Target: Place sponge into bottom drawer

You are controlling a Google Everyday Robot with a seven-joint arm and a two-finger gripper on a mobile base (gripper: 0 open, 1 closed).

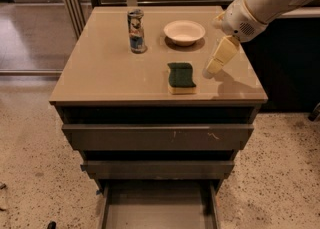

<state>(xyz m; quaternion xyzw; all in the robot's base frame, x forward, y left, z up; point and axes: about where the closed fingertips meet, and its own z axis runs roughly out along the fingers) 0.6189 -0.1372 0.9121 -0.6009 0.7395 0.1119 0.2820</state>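
Observation:
The sponge (181, 77), dark green on top with a pale yellow base, lies on the cabinet top (100, 73) near its front edge. My gripper (214, 66) hangs from the white arm just right of the sponge, a little above the surface, not touching it. The bottom drawer (159, 208) is pulled out at the foot of the cabinet, showing a flat grey floor with nothing in it.
A white bowl (184, 32) and a printed can (136, 31) stand toward the back of the cabinet top. Two upper drawers (157, 137) are slightly open. A dark counter stands to the right, speckled floor around.

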